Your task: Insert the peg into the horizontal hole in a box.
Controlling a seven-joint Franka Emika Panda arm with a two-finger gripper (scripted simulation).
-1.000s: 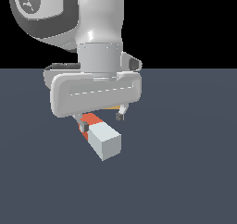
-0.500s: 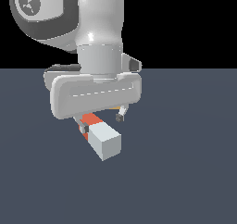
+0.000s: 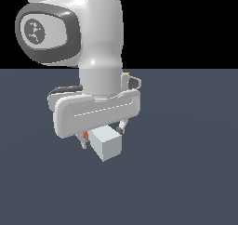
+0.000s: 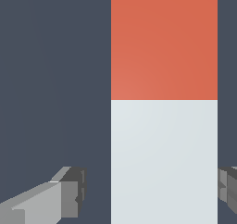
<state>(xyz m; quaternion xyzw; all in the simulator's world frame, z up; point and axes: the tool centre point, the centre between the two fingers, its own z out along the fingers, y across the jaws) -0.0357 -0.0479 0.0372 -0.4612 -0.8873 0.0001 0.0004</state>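
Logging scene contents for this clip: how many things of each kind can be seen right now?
Peg, half red-orange, half white: 1
Robot arm with gripper: 1
Box with hole: 1, only a sliver in the exterior view
Total: 3

The exterior camera is facing the gripper (image 3: 103,136) closely from ahead, while the wrist camera is looking past its fingers (image 4: 51,200), both sharing the peg (image 3: 106,148).
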